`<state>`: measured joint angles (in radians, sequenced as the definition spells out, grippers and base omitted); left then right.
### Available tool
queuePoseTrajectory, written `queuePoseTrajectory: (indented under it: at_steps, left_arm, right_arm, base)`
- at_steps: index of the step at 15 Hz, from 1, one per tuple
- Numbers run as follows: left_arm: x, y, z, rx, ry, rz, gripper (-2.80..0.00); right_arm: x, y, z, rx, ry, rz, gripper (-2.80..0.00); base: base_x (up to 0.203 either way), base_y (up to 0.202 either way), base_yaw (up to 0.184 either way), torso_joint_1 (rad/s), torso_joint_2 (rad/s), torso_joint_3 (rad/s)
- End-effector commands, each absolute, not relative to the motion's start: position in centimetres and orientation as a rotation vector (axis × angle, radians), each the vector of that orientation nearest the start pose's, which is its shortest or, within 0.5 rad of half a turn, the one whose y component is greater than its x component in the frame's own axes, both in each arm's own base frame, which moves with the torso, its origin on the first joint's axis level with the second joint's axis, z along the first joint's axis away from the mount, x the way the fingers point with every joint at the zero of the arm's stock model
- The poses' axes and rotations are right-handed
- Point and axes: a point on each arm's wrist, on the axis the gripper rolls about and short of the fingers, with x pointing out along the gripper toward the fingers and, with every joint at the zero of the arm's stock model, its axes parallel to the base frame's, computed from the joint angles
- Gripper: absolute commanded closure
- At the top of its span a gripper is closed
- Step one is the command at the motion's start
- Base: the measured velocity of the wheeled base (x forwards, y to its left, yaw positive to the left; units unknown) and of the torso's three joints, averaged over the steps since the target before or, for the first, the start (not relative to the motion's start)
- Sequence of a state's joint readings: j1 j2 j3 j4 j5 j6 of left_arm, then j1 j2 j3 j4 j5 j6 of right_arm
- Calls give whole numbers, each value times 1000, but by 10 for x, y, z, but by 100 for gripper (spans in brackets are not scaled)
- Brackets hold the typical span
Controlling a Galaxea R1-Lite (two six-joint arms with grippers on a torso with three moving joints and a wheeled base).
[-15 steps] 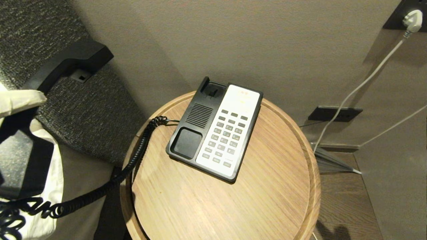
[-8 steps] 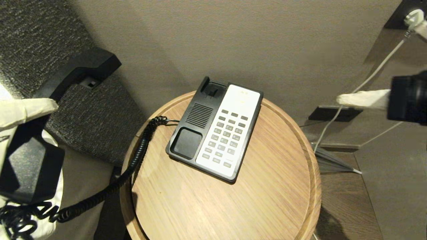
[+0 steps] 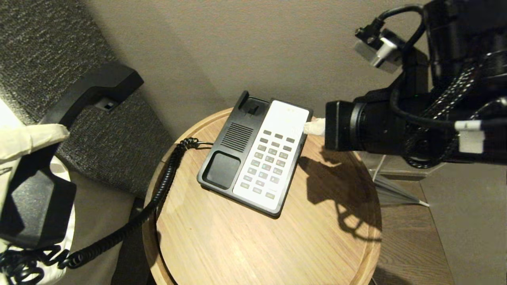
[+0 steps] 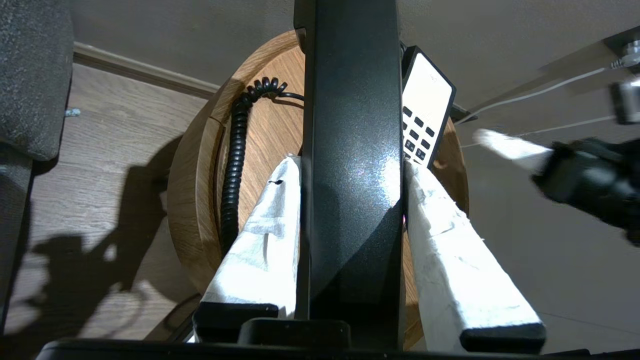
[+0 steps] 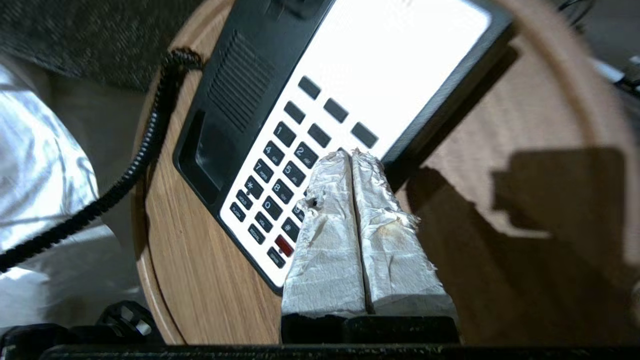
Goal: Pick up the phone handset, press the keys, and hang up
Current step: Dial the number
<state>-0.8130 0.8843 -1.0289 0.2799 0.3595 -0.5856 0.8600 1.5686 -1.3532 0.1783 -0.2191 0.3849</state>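
The right claw point(image 3: 313, 127) (fingers pressed together) has been swung in over the phone base point(image 3: 222, 158), above the keys point(image 3: 269, 164). The phone handset point(image 3: 59, 118) is kept pinched in the left claw point(image 4: 350, 200), off the bench point(image 3: 317, 237) to its left.

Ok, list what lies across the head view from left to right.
Left gripper → phone handset → coiled cord → speaker grille → keys → right gripper
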Motion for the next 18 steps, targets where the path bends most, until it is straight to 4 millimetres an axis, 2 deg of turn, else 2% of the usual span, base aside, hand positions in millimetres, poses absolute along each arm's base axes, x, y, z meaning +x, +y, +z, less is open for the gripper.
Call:
queuePoseTrajectory:
  at_steps: [1, 18]
  left_arm:
    - [55, -47, 318, -502, 244, -406, 0]
    - [53, -44, 311, -498, 250, -404, 0]
  right_arm:
    - [193, 222, 284, 141, 497, 555, 0]
    - [201, 239, 266, 116, 530, 546, 0]
  base:
    - [0, 0, 0, 0, 0, 0]
    - [0, 0, 0, 0, 0, 0]
